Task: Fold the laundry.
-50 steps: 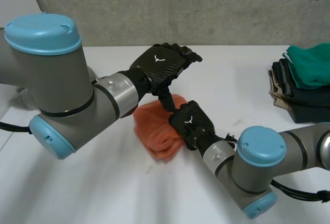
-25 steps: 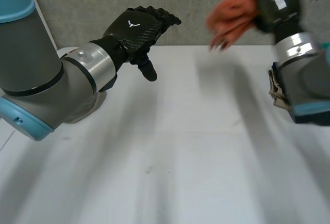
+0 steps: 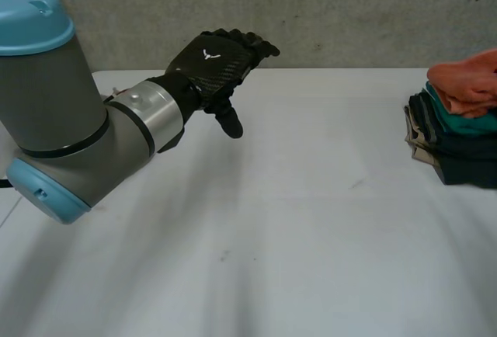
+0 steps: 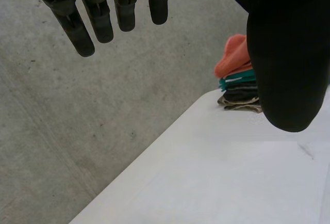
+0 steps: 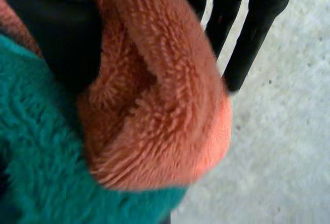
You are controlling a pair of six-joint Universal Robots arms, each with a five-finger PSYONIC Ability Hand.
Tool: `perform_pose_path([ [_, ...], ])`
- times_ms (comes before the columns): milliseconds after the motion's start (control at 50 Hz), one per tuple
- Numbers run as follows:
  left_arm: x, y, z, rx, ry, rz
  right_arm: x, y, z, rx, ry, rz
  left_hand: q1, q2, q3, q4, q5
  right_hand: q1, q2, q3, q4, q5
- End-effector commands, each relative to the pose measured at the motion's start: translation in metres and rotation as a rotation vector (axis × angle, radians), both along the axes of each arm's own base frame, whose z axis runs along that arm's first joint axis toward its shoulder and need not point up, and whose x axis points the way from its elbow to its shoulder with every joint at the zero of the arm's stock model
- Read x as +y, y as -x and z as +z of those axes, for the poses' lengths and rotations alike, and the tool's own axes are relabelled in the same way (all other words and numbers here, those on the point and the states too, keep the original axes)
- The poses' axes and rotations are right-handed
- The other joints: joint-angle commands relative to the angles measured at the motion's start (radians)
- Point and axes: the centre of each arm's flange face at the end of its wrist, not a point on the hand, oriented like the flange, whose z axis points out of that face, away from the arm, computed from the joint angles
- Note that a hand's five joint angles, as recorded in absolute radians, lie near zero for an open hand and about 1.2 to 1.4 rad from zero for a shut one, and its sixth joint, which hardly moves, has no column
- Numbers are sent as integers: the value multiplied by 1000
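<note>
Left hand [image 3: 213, 61] hangs spread around 11 o'clock; right hand [image 5: 51, 28] releases the orange cloth [image 5: 170, 105] atop the stack [image 3: 454, 151] at 3 o'clock.

A white table [image 3: 311, 220] is carrying a stack of folded clothes [image 3: 457, 162], which is sitting near its right edge.

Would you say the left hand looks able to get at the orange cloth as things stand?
Probably not without a long reach: the left hand hovers open near the middle of the table's back edge, away from the stack that the orange cloth tops, and the right hand is at that cloth. Nothing lies between.
</note>
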Motion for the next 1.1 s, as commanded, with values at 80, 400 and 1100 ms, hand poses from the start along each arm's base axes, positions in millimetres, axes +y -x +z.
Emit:
perform_pose_path([
  [80, 2, 1, 2, 2, 5, -3, 25, 15, 54, -21, -52, -61, 16, -4, -8, 1, -23, -617, -677, -690, -751, -638],
  [400, 6, -8, 34, 51, 82, 21, 85, -77, 186, 67, 40, -116, 10, -10, -14, -4, -29, -617, -677, -690, -751, -638],
  [1100, -243, -242, -202, -644, 168, 535, 254, -246, -3, 371, -371, 423, 429, 409, 405, 414, 390, -617, -677, -690, -751, -638],
])
